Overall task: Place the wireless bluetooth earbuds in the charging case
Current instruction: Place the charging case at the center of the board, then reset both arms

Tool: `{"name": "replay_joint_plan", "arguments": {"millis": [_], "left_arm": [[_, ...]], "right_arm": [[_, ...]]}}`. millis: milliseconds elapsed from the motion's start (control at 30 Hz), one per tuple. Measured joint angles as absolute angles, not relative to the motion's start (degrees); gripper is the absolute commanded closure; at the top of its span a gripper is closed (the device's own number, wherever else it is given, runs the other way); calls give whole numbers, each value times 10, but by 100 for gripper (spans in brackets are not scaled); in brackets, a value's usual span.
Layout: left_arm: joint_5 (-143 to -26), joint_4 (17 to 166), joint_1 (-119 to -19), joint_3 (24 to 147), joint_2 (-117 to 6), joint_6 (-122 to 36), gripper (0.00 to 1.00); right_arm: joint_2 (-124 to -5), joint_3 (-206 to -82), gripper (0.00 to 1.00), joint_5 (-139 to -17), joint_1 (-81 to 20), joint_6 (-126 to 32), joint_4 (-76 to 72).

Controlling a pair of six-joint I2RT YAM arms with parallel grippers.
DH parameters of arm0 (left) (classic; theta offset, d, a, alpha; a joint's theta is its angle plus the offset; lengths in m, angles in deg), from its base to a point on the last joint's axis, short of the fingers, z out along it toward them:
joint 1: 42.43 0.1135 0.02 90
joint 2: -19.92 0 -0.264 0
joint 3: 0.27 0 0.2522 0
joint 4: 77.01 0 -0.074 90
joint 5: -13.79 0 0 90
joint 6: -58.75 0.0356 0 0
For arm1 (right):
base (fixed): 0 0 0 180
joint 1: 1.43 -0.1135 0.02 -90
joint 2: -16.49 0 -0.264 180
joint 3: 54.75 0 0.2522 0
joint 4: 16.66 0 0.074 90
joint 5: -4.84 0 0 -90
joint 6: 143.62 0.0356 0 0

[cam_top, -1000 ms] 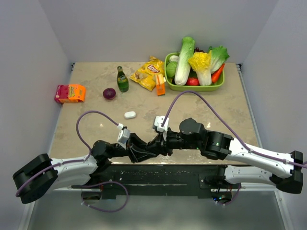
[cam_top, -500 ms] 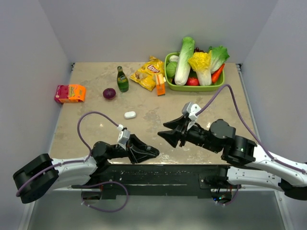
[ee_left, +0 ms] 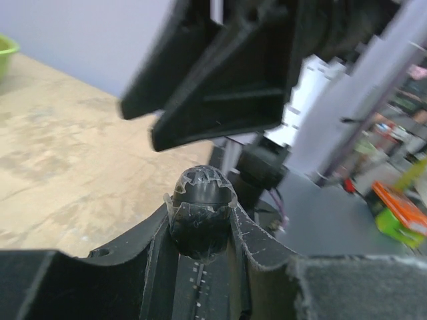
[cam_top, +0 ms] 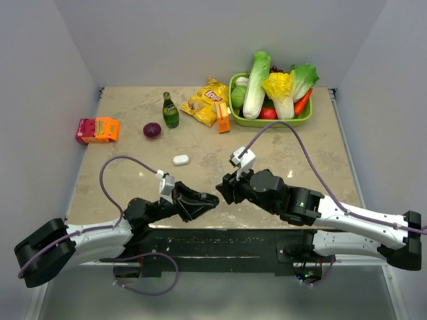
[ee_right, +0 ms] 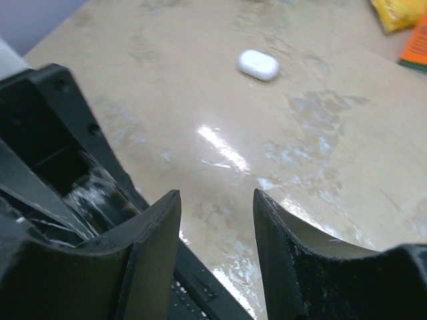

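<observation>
Your black earbud [ee_left: 200,200] sits pinched between the fingertips of the left hand [ee_left: 200,217], which is clamped tight on it. The left wrist view shows you its rounded dome poking up past the pads, with ragged scraps of clear film around it. From above you cannot make the bud out at all. There the left hand [cam_top: 208,198] is only a dark wedge held over the near part of the worktop [cam_top: 120,107].

The right hand [ee_right: 215,200] faces it tip to tip, close but not touching. Its fingers stand apart with nothing between them, and its own camera shows bare worktop through the gap. In the left wrist view those same fingers loom blurred just above and beyond the bud.

The charging case [ee_right: 259,65], a closed white oval, lies flat on the worktop beyond both hands, apart from each.

Only the top view gives you the whole far side. A green bottle [cam_top: 171,110] and a purple onion [cam_top: 152,130] stand past the left hand. A yellow chip bag [cam_top: 207,100] and a green basket [cam_top: 235,113] of vegetables stand past the right.
</observation>
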State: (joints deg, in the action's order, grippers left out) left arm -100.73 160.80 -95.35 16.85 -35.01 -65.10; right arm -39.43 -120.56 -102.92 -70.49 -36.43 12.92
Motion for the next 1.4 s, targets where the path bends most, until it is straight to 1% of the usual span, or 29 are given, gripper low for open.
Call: {"name": "replay_joint_plan", "arguments": {"millis": [133,200,333,467,533,567,667,833,933,967,1000,1033,1067,1167,1267,1400], "left_arm": [[-882,1550,-953,173,-353,-665,100],[-821,1504,-941,189,-381,-691,100],[-761,1436,-890,250,-489,-733,100],[-741,1363,-855,356,-623,-741,99],[-738,1339,-847,402,-676,-741,93],[-738,1329,-844,419,-696,-741,84],[-738,1305,-838,453,-744,-741,69],[-738,1269,-832,469,-796,-741,61],[-740,1272,-828,474,-803,-743,50],[-740,1271,-827,476,-803,-742,42],[-740,1269,-827,479,-803,-742,37],[-740,1268,-827,481,-802,-741,24],[-738,1265,-827,483,-800,-740,0],[-728,1245,-827,486,-773,-732,0],[-702,1192,-825,476,-736,-726,0],[-650,1095,-825,457,-643,-724,0]], "right_arm": [[-368,-1142,45,-1115,-702,-319,112],[-362,-1119,44,-1135,-699,-303,102],[-397,-1108,44,-1149,-698,-276,89],[-433,-1108,43,-1154,-698,-262,91],[-440,-1108,43,-1153,-698,-259,94],[-439,-1108,43,-1153,-698,-257,95],[-433,-1108,42,-1152,-698,-255,97],[-404,-1108,42,-1153,-698,-255,100],[-388,-1108,42,-1155,-698,-255,103],[-384,-1108,42,-1156,-698,-255,104],[-382,-1108,41,-1156,-698,-255,104],[-381,-1108,41,-1157,-698,-255,105],[-381,-1108,41,-1157,-698,-255,105],[-381,-1108,41,-1158,-698,-255,115],[-381,-1108,41,-1162,-698,-255,125],[-372,-1106,41,-1176,-698,-255,134]]}}
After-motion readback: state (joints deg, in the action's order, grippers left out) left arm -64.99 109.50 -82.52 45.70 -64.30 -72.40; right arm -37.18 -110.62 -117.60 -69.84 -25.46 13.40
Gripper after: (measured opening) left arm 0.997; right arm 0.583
